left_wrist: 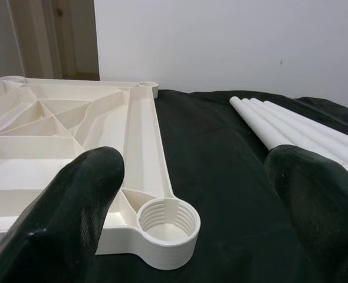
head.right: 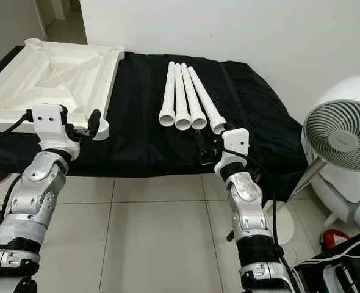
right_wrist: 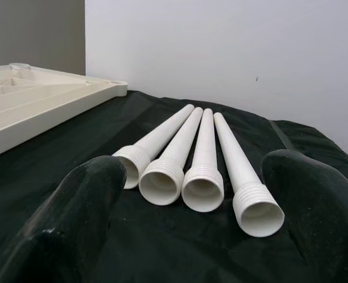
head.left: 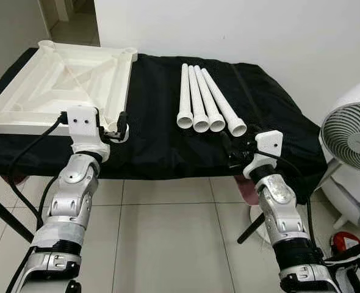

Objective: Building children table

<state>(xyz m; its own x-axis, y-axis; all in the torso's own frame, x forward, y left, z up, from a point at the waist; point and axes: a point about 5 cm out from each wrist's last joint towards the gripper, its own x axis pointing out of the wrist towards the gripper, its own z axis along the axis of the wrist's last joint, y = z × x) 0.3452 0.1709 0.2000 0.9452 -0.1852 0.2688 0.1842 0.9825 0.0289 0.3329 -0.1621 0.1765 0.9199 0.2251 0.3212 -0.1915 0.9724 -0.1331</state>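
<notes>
Status: nothing assembled yet. All four legs loose, all sockets I can see are empty. Left to do: pick a leg, seat the threaded end in a corner socket, screw in, repeat for the rest, then flip.

Black fabric-covered work table [head.left: 168, 131]: soft, wrinkled cloth, matte, drapes over the front edge. Everything sits on it.

Cream moulded-plastic square tabletop [head.left: 64, 76]: lies upside down on my left side of the cloth, ribbed underside up, diagonal stiffening webs, raised rim. Round threaded corner socket [left_wrist: 168, 223] at the near corner, internal ridges clear, empty.

Four white tapered plastic tube legs [head.left: 207, 101]: lying side by side, touching, mid-table, well apart from the tabletop. Smooth shafts, hollow, wide threaded collars pointing towards me.

My left gripper [head.left: 118, 128]: at the table's front edge, just beside that near corner socket. Jaws wide, holding nothing.

My right gripper [head.left: 234, 154]: near the front edge, just short of the leg collars, lined up on them. Jaws wide, empty.
</notes>
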